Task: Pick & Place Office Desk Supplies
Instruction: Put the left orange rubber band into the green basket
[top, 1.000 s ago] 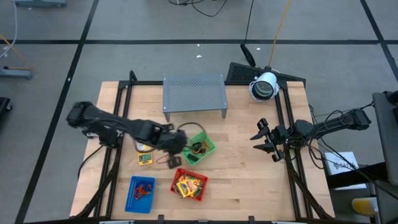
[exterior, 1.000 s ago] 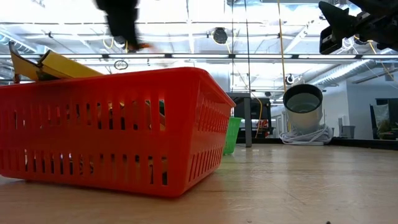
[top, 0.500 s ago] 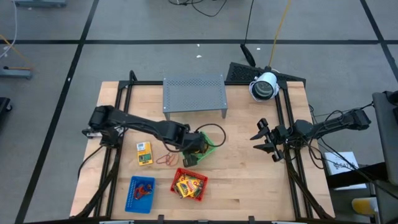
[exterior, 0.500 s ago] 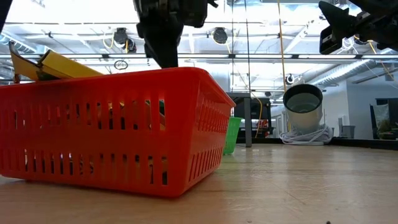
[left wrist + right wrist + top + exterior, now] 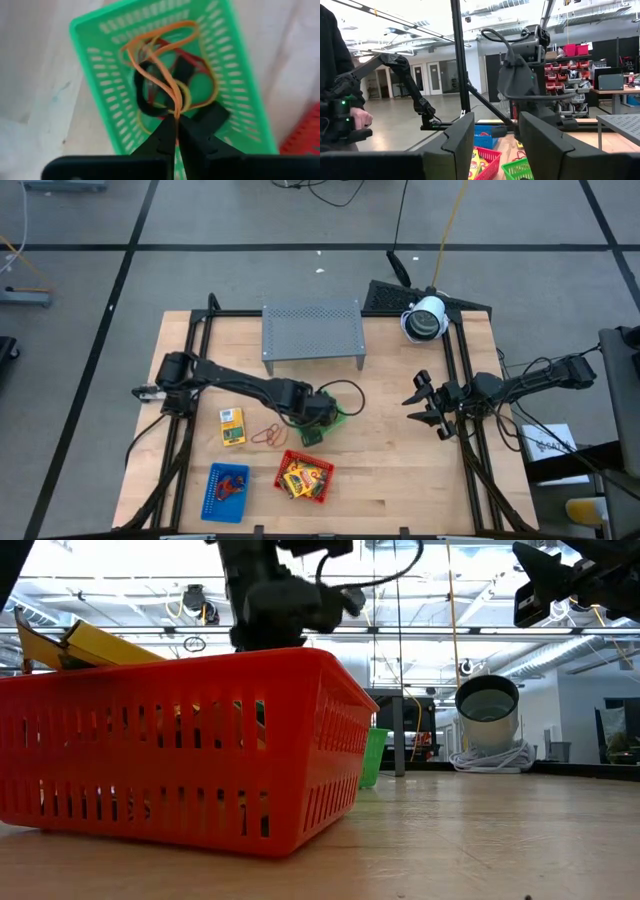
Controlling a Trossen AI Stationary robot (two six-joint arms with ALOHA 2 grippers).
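High view: your left gripper (image 5: 318, 416) hangs over the green tray (image 5: 338, 418), so you are at the drop-off step for a rubber band. More loose bands (image 5: 265, 435) lie on the tabletop (image 5: 400, 470) just behind the gripper, back toward the arm's base, with a yellow packet (image 5: 232, 426) beyond them. The red tray (image 5: 304, 477) of packets and the blue tray (image 5: 225, 488) sit to one side of it. The right gripper (image 5: 422, 404) waits well apart at the table's right edge.

Low view: the left arm shows above the red tray (image 5: 180, 740); its fingertips are hidden behind the rim. The right gripper (image 5: 540, 585) hangs high, clear of everything.

Left wrist view: the left gripper (image 5: 176, 131) is pinched tight on a thin orange rubber band (image 5: 155, 55). It hangs as a long doubled loop draped into the green tray (image 5: 240, 80), over red and yellow bands and dark clips already there. Next move, as I judge it: release so the band falls free, then lift straight up; watch for the loop snagging a finger.

Right wrist view: the right gripper (image 5: 495, 145) stands partly open, holding nothing.
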